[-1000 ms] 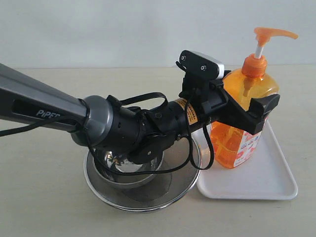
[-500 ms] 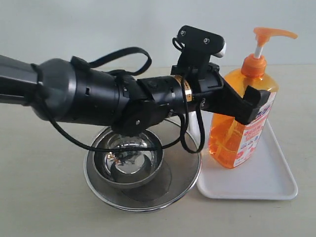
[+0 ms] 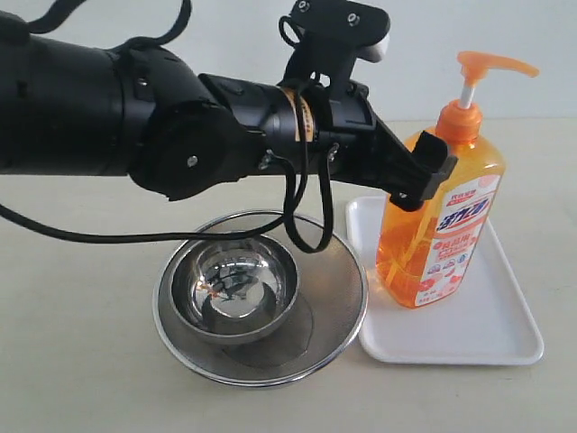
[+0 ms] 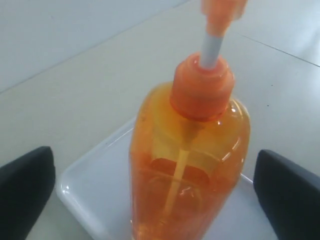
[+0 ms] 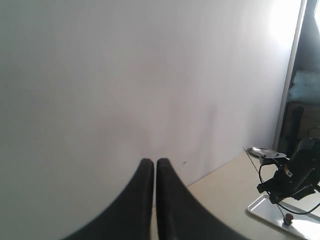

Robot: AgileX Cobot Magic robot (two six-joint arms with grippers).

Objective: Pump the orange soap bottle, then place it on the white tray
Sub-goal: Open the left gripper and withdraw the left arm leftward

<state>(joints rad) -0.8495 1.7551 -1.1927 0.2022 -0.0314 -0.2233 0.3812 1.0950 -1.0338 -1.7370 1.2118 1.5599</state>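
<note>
The orange soap bottle [image 3: 442, 236] stands upright on the white tray [image 3: 491, 341], its pump head raised on the white stem. My left gripper [image 3: 431, 171] is open at the height of the bottle's shoulder. In the left wrist view the bottle [image 4: 190, 150] sits between the two black fingers [image 4: 27, 185] with a wide gap on each side, over the tray [image 4: 92, 182]. My right gripper [image 5: 156, 167] is shut on nothing and faces a pale wall; it does not show in the exterior view.
A round steel mesh strainer [image 3: 338, 302] holding a steel bowl [image 3: 234, 289] sits just left of the tray, under my left arm. The right wrist view shows the tray [image 5: 277, 220] and my left arm from far off.
My left arm has risen and swung upward, lifting its gripper from the bottle's middle to its shoulder. The bottle stays on the tray. The right gripper has not moved.
</note>
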